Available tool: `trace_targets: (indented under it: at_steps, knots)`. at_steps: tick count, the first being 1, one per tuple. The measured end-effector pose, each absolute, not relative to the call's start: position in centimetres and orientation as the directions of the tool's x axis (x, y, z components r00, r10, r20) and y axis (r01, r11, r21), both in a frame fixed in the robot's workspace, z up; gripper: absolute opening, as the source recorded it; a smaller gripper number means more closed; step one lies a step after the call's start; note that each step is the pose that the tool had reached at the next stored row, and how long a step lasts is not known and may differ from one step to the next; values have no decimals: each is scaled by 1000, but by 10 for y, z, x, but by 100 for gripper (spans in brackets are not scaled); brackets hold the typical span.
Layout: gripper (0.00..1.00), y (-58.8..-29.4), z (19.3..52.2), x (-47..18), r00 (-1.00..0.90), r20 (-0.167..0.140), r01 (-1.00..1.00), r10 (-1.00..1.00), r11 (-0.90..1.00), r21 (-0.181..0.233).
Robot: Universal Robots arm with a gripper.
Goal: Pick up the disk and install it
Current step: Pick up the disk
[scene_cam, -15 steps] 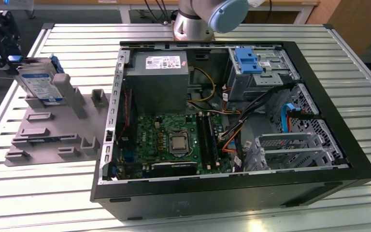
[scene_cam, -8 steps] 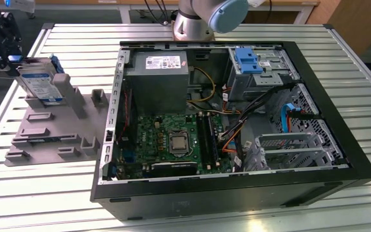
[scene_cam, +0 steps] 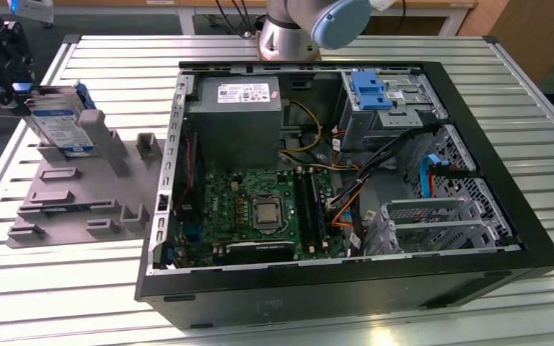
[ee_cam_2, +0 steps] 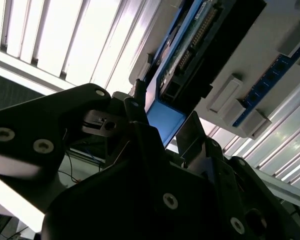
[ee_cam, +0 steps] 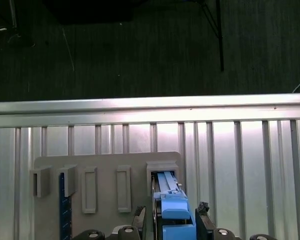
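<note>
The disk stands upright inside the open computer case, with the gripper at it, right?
No. The exterior view shows the disk upright in the grey holder beside the open computer case, not inside it; the gripper is at it.

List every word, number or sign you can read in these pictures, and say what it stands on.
White sticker on the grey power-supply box: print too small to read.
Label on the disk: too small to read.
Nothing else is legible.
</note>
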State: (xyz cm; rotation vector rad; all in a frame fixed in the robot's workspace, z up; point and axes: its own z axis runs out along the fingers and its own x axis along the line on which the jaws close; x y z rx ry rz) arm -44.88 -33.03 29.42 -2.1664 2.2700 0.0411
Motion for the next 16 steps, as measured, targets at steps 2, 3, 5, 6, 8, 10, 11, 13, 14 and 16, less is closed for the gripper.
trace_targets:
  at_steps: [2,3,5,6,8,10,11,13,14,16]
  knots:
    - [51,-330,293,-449,-47,-21,-999,-999,47,17]
    - [51,-330,293,-449,-50,-20,-999,-999,49,17]
    - [51,-330,293,-449,-61,-20,-998,-998,61,17]
    - [51,-330,293,-449,-66,-20,-998,-998,66,17]
    - [51,-330,293,-449,-68,-20,-998,-997,68,17]
    - [51,-330,293,-449,-68,-20,-998,-997,68,17]
    - [51,-330,293,-449,-68,-20,-998,-997,68,17]
    - [51,-330,292,-449,-69,-20,-997,-997,68,25]
    - [51,-330,292,-449,-69,-20,-997,-997,68,30]
    - [51,-330,292,-449,-69,-19,-997,-997,68,33]
